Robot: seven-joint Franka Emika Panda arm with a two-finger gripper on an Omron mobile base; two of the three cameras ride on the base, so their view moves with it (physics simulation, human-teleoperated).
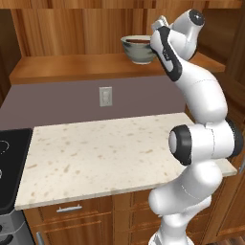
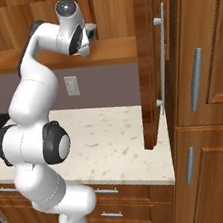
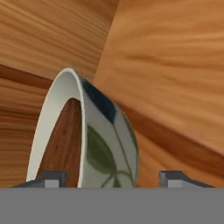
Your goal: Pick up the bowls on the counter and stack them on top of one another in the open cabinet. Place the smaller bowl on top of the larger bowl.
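The larger grey-green bowl (image 1: 139, 52) stands on the shelf of the open cabinet (image 1: 72, 67). The smaller brown wooden bowl (image 1: 139, 41) rests inside it, with just its dark rim showing. In the hand view the larger bowl (image 3: 109, 148), painted with leaves, looks tipped on its side because the camera is rolled. The brown bowl (image 3: 65, 140) fills its whitish inside. My gripper (image 3: 113, 177) is open and straddles the bowl's wall: one fingertip (image 3: 52, 177) is on the inner side and the other is outside, well apart. The hand (image 1: 160, 24) is at the bowl's right rim.
The beige counter (image 1: 105, 148) lies below, with a black stovetop (image 1: 12, 158) at its left end. A wall outlet (image 1: 105, 95) is on the grey backsplash. The cabinet's open door (image 2: 149, 62) hangs to the right of the arm, beside tall cupboards (image 2: 203, 69).
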